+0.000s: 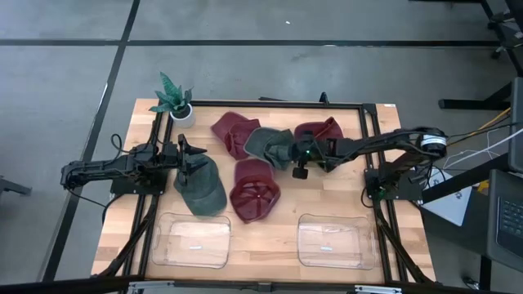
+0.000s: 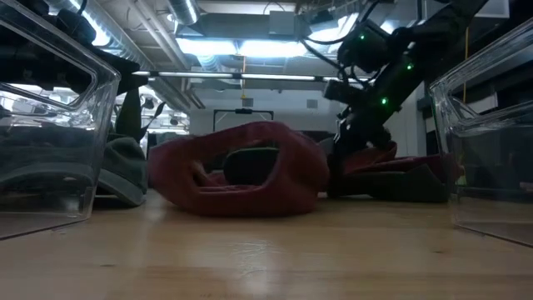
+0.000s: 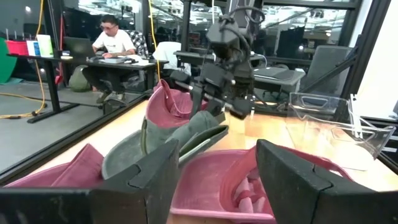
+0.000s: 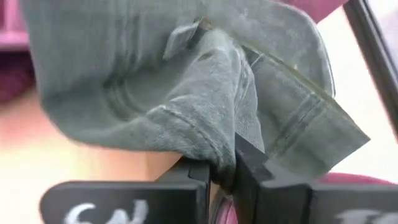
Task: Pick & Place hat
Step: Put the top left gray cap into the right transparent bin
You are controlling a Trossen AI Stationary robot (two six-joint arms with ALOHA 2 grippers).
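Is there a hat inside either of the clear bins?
No, both clear bins hold no hat; the hats, like the red one, lie on the table.

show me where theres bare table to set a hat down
Bare wood shows between the two clear bins along the near edge, and on the right between the right bin and the right gripper. The far middle is crowded: red hats and green hats overlap there, from the plant across.

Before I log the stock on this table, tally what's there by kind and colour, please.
Dark red caps: 3
Grey-green caps: 2
Clear plastic bins: 2
Potted plant: 1
Total: 8
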